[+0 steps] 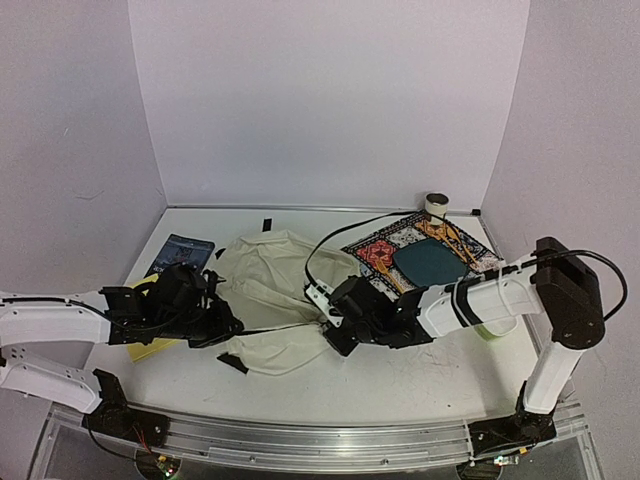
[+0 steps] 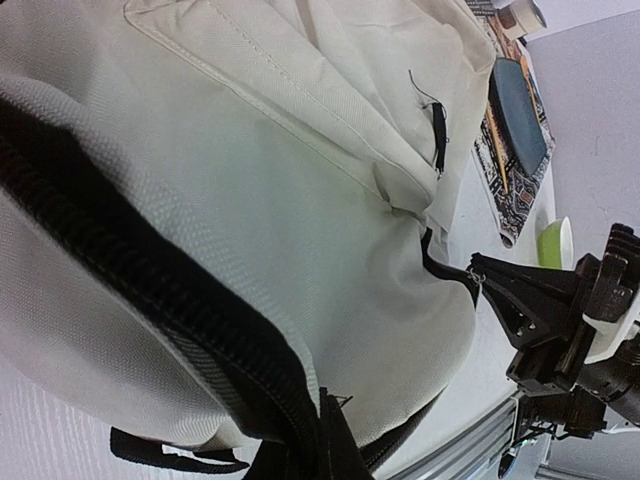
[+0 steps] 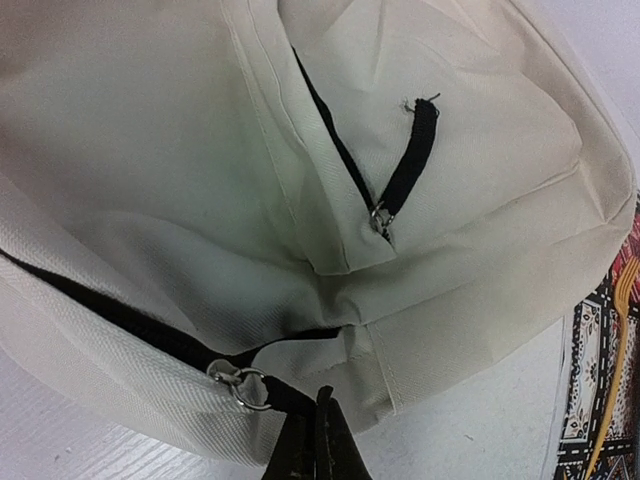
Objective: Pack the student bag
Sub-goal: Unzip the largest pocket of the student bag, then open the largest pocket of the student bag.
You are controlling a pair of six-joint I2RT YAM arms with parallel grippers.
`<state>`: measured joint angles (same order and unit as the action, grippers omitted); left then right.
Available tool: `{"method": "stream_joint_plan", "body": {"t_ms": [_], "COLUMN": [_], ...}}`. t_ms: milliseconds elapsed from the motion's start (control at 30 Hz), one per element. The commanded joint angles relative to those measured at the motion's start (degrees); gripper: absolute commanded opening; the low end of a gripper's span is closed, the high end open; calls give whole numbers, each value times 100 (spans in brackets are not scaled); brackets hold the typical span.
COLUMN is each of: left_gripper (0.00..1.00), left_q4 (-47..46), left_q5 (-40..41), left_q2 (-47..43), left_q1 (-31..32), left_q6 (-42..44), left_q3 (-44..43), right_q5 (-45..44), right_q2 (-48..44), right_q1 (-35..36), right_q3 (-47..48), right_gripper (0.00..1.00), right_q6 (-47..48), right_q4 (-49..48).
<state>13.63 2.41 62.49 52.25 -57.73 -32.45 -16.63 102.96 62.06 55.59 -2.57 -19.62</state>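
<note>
Student bag (image 1: 270,292) lies flat at table centre, main zipper closed along its near edge as far as the wrist views show. Left gripper (image 2: 325,440) sits at the bag's 9 o'clock edge, jaws closed, apparently pinching the black zipper band. Right gripper (image 3: 315,440) is at the 4 o'clock edge, jaws closed on the black zipper pull (image 3: 280,397) just beside its metal ring (image 3: 238,385). Blue booklet (image 1: 182,252) sits at 10 o'clock of the bag, and the patterned mat (image 1: 385,250) with a dark teal item (image 1: 432,263) at 2 o'clock, both outside the bag.

Risks, as judged:
1. The hold on the pull is shallow, at the fingertips only, so a tug off the zipper line could slip it free.
2. If the left pinch has only loose cloth, the bag will drag with the right arm rather than unzip, bunching the fabric.
3. Slack cloth near the slider may jam in the teeth.
4. The front pocket pull (image 3: 410,160) lies close at 12 o'clock of the right fingers, so a re-grasp could catch the wrong one.
5. Dragging toward 3 o'clock may nudge the mat.
</note>
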Motion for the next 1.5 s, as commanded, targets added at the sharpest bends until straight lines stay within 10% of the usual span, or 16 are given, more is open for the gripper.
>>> {"method": "stream_joint_plan", "body": {"t_ms": [0,367,800,1467], "left_gripper": [0,2,53,57], "left_q4": [-332,-1442,-1426,-439], "left_q5": [-219,-667,167,475], "left_q2": [173,783,248,-492], "left_q1": [6,43,154,154], "left_q6": [260,172,196,-88], "left_q3": [-104,-91,31,633], "right_q5": [-647,-53,684,1506], "right_q2": [-46,-215,-1205,429], "right_q1": [-440,-662,-50,407], "right_q3": [-207,-216,-48,1866], "right_gripper": [0,1,49,61], "right_q6": [-354,-307,180,691], "right_q4": [658,663,832,949]}}
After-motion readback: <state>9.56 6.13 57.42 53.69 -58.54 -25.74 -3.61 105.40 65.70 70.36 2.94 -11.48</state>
